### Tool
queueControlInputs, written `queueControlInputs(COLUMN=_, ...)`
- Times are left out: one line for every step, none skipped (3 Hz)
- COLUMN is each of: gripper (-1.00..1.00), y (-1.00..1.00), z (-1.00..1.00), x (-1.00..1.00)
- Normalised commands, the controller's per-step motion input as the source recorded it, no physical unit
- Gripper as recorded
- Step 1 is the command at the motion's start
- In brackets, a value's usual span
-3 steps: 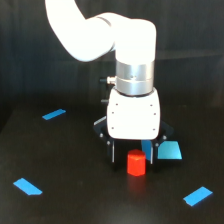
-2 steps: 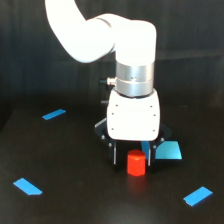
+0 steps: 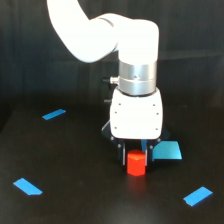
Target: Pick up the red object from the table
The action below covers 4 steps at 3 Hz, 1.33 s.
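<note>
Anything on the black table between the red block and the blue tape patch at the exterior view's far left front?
Nothing: in the exterior view, only bare matte black table lies between the small orange-red block and that flat blue tape patch.

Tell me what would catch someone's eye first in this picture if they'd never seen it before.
The big white arm dominates, curving down from the top to its gripper low at center. Just beneath it, the red object stands on the black table, between the dark fingers. Bright blue patches dot the table, one just to the exterior view's right of the gripper.
</note>
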Motion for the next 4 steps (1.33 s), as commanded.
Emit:
queueControlInputs(gripper=-1.00, y=0.05, z=0.27, x=-0.40)
queueControlInputs(gripper=-1.00, y=0.21, z=0.81, x=-0.54)
queueControlInputs(gripper=-0.96, y=0.28, z=0.81, x=-0.53)
queueControlInputs(gripper=-1.00, y=0.16, z=0.91, x=-0.44)
